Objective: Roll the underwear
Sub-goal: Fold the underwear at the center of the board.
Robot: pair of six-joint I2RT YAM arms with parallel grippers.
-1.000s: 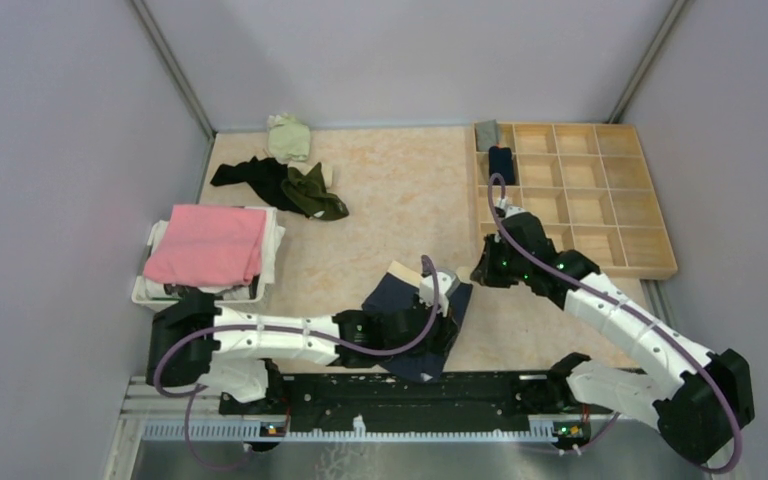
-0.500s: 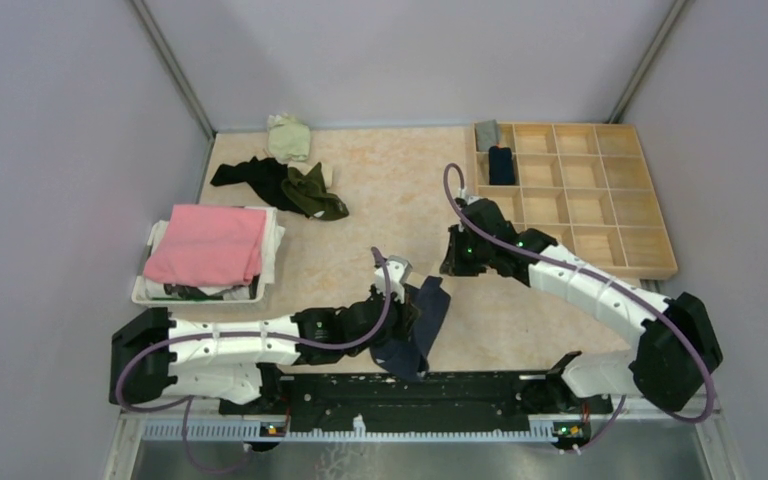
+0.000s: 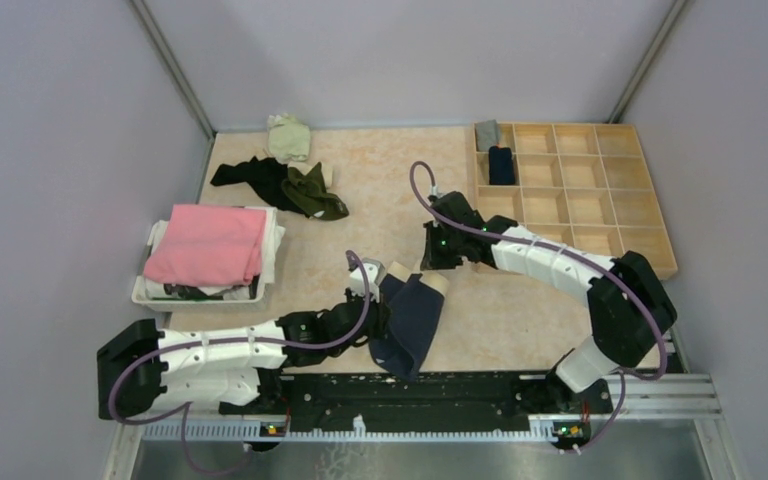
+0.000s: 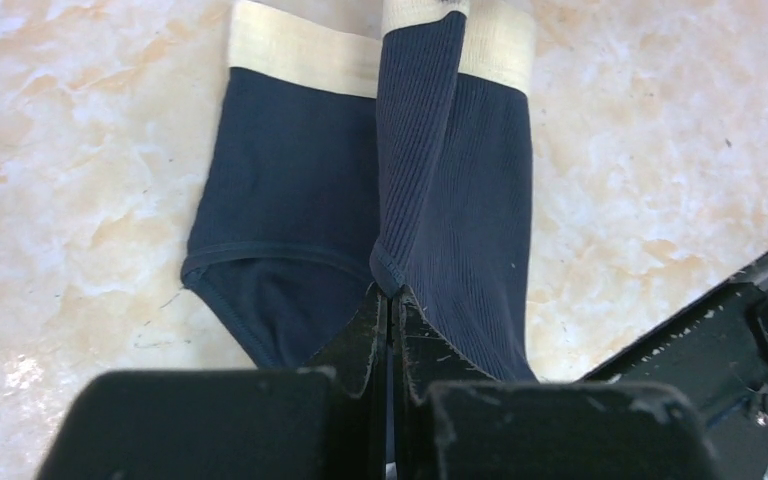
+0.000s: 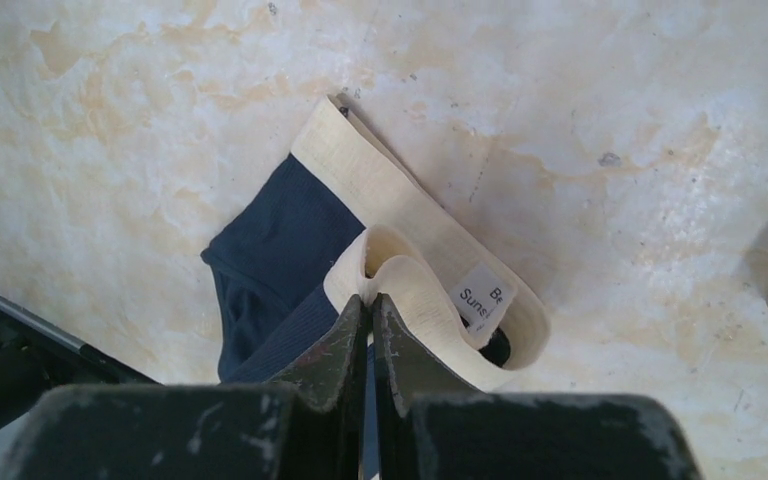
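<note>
Here, a pair of navy briefs with a beige waistband point(image 3: 412, 315) is held between two robot grippers, low over a marbled beige table point(image 3: 400, 190), near the table's 6 o'clock edge in the overhead view; the left gripper point(image 4: 390, 298) has its jaws closed on the leg hem of the briefs; the right gripper point(image 5: 367, 300) has its jaws closed on a fold of the waistband, just beside a white label point(image 5: 482, 295); in the left wrist view, one navy panel lies flat on the table and a ribbed fold runs from the waistband to the closed jaws; at 2 o'clock on the table sits a wooden divided tray point(image 3: 650, 215), with a grey roll point(image 3: 487, 133) and a navy roll point(image 3: 501, 165) in compartments at its far left corner; at 11 o'clock lie a heap of black and olive underwear point(image 3: 290, 188) and a pale green garment point(image 3: 288, 136); at 9 o'clock a white basket point(image 3: 145, 290) holds a folded pink cloth point(image 3: 208, 243).
</note>
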